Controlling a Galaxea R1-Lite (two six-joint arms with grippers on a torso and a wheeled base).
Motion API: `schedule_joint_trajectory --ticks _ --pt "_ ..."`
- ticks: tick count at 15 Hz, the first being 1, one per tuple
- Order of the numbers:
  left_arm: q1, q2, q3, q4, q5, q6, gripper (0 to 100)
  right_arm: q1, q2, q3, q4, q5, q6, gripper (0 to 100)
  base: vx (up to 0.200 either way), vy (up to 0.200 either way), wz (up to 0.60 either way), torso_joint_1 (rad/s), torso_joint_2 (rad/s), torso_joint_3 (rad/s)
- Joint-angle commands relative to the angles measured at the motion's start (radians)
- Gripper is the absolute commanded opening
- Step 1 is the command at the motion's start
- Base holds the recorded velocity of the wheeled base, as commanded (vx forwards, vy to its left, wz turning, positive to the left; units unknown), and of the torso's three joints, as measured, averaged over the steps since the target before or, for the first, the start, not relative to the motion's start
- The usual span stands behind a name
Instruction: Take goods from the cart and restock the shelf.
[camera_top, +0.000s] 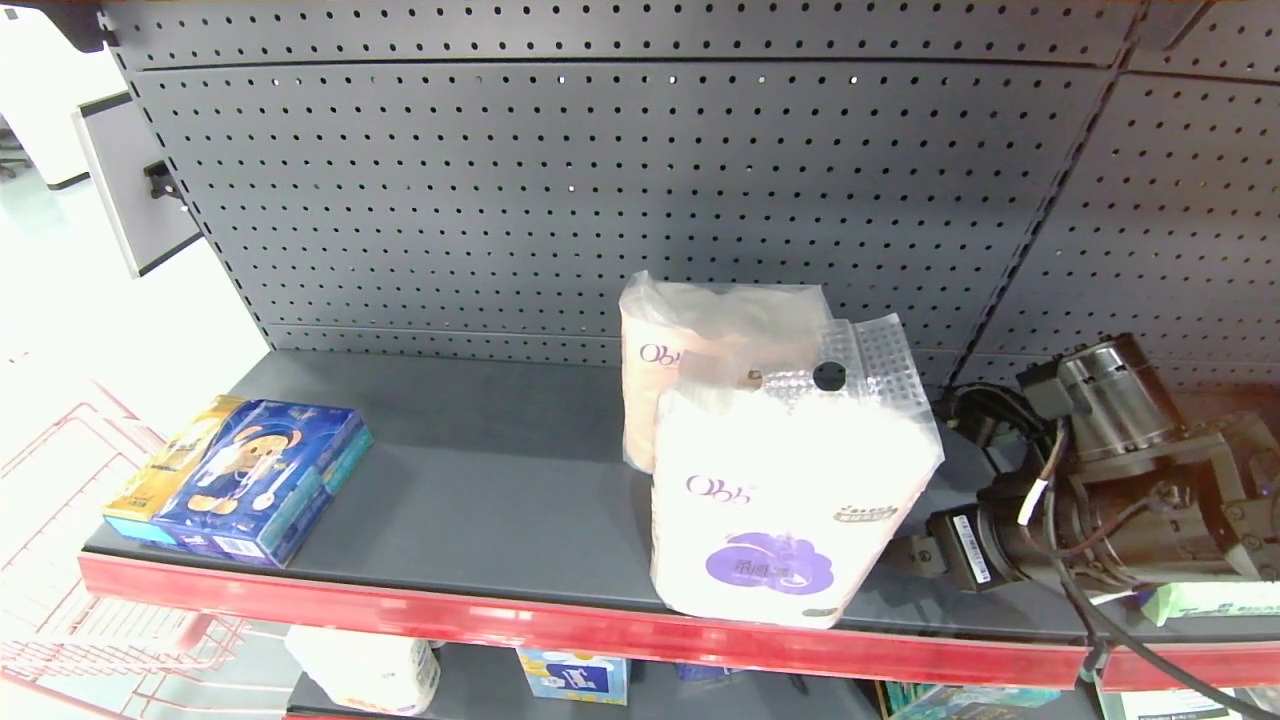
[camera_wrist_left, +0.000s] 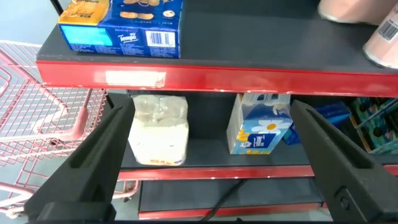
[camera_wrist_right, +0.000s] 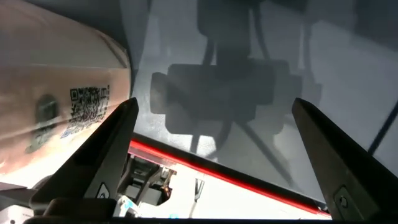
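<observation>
Two plastic-wrapped tissue packs stand mid-shelf: a white one with a purple label (camera_top: 790, 500) at the red front lip, and a pinkish one (camera_top: 700, 345) behind it. My right gripper (camera_wrist_right: 214, 106) is open just above the shelf board. The white pack (camera_wrist_right: 62, 93) lies beside one finger, not between the two. In the head view that arm's wrist sits just right of the pack. My left gripper (camera_wrist_left: 211, 106) is open and holds nothing, in front of the shelf below its red lip (camera_wrist_left: 217, 78). The red wire cart (camera_top: 60, 560) stands at the left.
A blue boxed pack (camera_top: 260, 480) lies at the shelf's left end. On the lower shelf sit a white pack (camera_wrist_left: 158, 127) and a blue tissue box (camera_wrist_left: 261, 127). A green-white pack (camera_top: 1210, 600) lies at the far right. Grey pegboard (camera_top: 600, 200) backs the shelf.
</observation>
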Motion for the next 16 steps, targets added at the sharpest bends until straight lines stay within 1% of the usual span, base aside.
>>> schedule_joint_trajectory --ticks 1,3,7,14,16 --pt "0.000 0.003 0.000 0.000 0.000 0.000 100 0.014 0.013 -0.008 0.000 0.000 0.001 100 0.000 0.000 0.00 0.000 0.00 0.000" --pt "0.000 0.003 0.000 0.000 0.002 0.000 100 0.029 0.026 -0.013 0.000 0.000 0.001 100 0.000 0.000 0.00 0.000 0.00 0.000" --pt "0.000 0.003 0.000 0.000 0.003 0.000 100 0.054 0.064 -0.016 -0.063 -0.018 0.003 100 0.000 0.000 0.00 0.000 0.00 0.000" --pt "0.000 0.003 0.000 0.000 0.005 -0.002 100 0.085 0.082 -0.048 -0.063 -0.024 0.004 100 0.000 0.000 0.00 0.000 0.00 0.000" --pt "0.000 0.003 0.000 0.000 0.005 -0.002 100 0.098 0.096 -0.059 -0.063 -0.027 0.024 100 0.000 0.000 0.00 0.000 0.00 0.000"
